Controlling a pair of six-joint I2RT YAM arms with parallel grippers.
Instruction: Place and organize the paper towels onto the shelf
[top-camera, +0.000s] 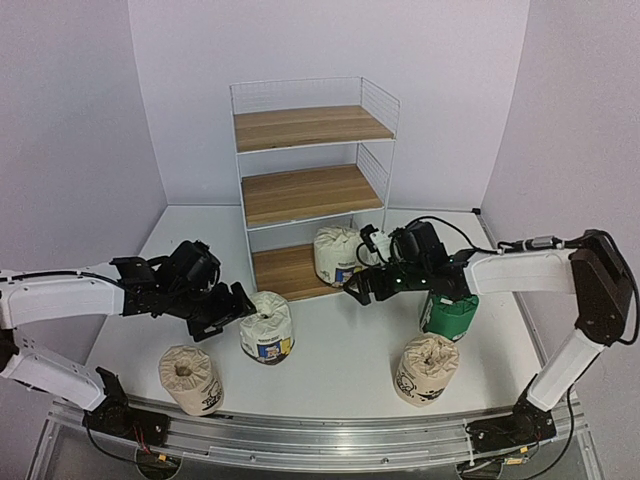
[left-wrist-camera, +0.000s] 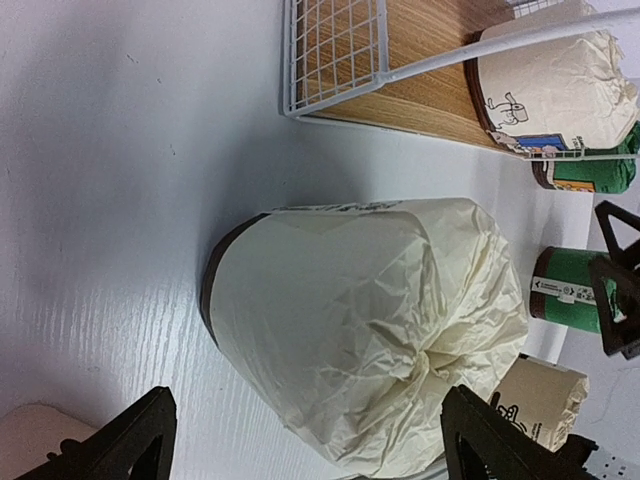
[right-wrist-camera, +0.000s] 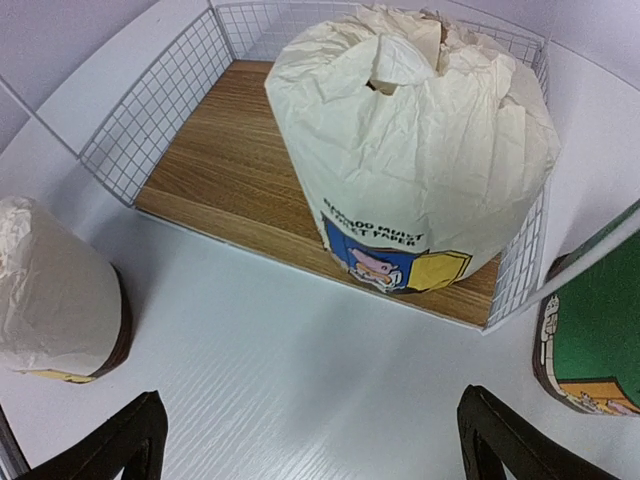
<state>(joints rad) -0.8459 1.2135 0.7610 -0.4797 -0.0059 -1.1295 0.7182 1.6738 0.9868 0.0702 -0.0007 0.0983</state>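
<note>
White bench (top-camera: 340, 375) fills a plain-walled booth, with the shelf (top-camera: 310, 128) at its back.

The main risk, as I judge it, is a poor pinch. The left gripper (top-camera: 228, 312) stands wide open beside the white paper-towel roll (left-wrist-camera: 360, 330), which sits on the bench ahead of its fingers. The roll would nearly fill the gap. I cannot tell whether either finger touches the wrap, and nothing is clamped yet.

If the gripper closes high on the soft gathered top, the wrap may crumple and the roll could slip or tip.

On the way in, the roll could catch the mesh side (right-wrist-camera: 150, 110) or bump the second white roll (right-wrist-camera: 415, 150), which is upright at the front right of the bottom board (right-wrist-camera: 230, 170).

The right gripper (top-camera: 358, 287) hangs open and empty just in front of that roll, so the arms may clash. A green roll (top-camera: 450, 315) sits under the right arm.
</note>
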